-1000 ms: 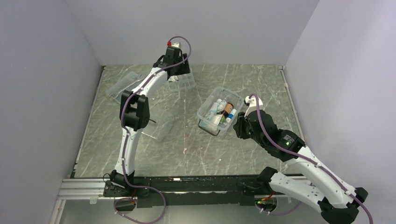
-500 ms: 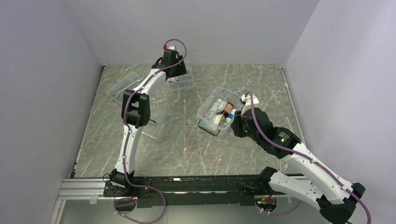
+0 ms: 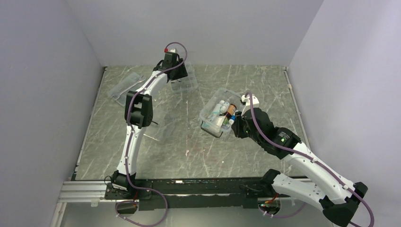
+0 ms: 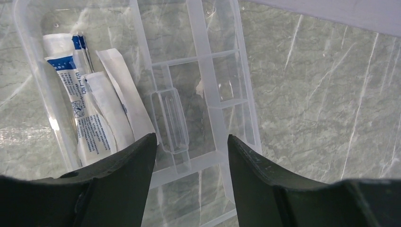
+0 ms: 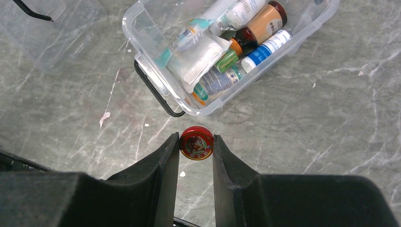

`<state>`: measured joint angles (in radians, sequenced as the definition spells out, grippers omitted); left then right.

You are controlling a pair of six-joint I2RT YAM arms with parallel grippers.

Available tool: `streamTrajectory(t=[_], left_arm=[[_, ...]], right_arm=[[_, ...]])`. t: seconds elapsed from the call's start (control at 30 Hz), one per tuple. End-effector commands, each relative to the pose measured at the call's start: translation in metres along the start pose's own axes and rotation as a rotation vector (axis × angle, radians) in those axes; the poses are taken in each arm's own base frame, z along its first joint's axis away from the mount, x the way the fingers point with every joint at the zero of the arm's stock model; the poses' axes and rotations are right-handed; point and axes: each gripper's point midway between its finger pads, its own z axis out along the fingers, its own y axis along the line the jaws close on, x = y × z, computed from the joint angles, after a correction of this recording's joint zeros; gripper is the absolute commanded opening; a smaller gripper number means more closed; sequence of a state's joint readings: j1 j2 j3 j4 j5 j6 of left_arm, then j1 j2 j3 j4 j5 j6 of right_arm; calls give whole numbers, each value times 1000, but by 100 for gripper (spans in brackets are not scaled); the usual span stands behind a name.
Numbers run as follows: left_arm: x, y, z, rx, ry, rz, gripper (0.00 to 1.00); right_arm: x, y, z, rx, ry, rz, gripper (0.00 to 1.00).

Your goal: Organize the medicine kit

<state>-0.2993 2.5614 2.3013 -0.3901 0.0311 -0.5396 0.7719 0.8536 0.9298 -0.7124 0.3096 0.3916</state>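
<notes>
The medicine kit [image 3: 205, 120], lid off and packed with bottles and packets, is sitting on the marbled counter [image 3: 265, 90], toward 2 o'clock from its centre. The right fingers [image 5: 166, 158] are clamping a small red round tin [image 5: 196, 143] at the kit's 6 o'clock. The left fingers [image 4: 135, 165] are hanging spread, holding nothing, over a divided clear case [image 4: 222, 94] near the counter's 12 o'clock.

There sat the medicine kit [image 3: 210, 102], open-topped on the table [image 3: 265, 85], right of centre and turned on a diagonal. It was a clear plastic tub with a dark handle [image 5: 152, 88] at one short end, crammed with bottles [image 5: 265, 21], tubes and white packets lying on their sides.
</notes>
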Motion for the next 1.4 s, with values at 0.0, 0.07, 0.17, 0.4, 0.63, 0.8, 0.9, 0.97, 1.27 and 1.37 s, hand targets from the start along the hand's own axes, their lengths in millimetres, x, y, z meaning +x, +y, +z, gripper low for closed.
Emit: streamTrajectory(t=[0.0,0.07,0.17,0.4,0.63,0.8,0.9,0.97,1.27,1.37], left_arm=[[-18,-16,-1,60,-40,-15,61],[-15,-14,1,59,-35,-18,59],[-12,-14,3,63,-27,-19,55],[-4,-11,8,62,-7,-21,48],[0,-6,11,50,3,-14,46],[2,-4,10,43,9,-4,40],[4,-5,10,48,18,-2,36],[5,-5,9,49,24,1,34],[20,-3,2,57,79,-2,30],[25,-3,-1,60,103,-5,28]], right_arm=[[-8,1,2,-8,-38,3,15],[-8,1,2,-9,-38,5,15],[-6,0,3,-8,-34,7,15],[-3,-1,4,-7,-29,11,15],[-1,-1,5,-11,-25,10,14],[-2,0,6,-15,-27,11,14],[-2,1,6,-20,-26,11,14],[-1,1,7,-22,-24,11,14],[-3,4,5,-40,-30,20,13],[-3,6,3,-50,-35,28,13]])
